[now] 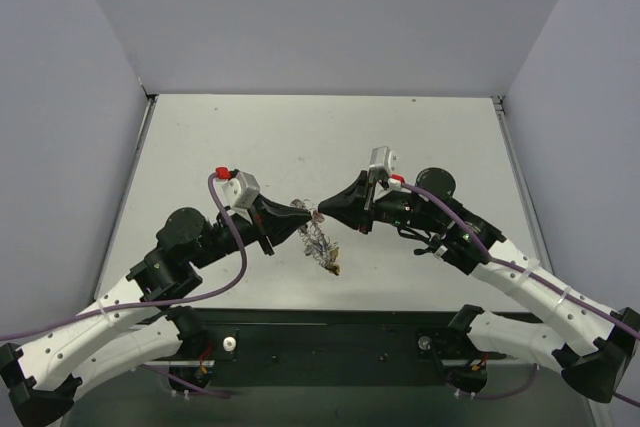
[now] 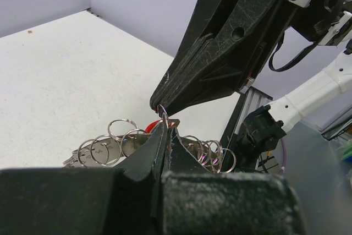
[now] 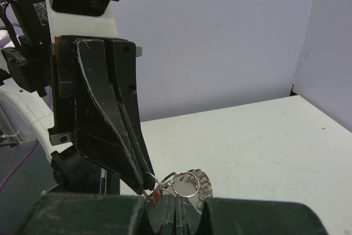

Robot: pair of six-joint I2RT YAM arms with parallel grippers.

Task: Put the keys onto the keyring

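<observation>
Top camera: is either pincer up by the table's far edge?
No, the left pincer and right pincer meet tip to tip at the keyring, near the table's middle.

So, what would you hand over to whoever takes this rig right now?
Left tool: shut, pinching the keyring wire at its top.
Right tool: shut, tip to tip with it on the same wire.
Keyring hangs below the tips over the table middle, gold tag lowest; a red key head shows among the loops.
Done: ring gripped by both tools.
Left: threading; whether every key is on is too small to tell.
</observation>
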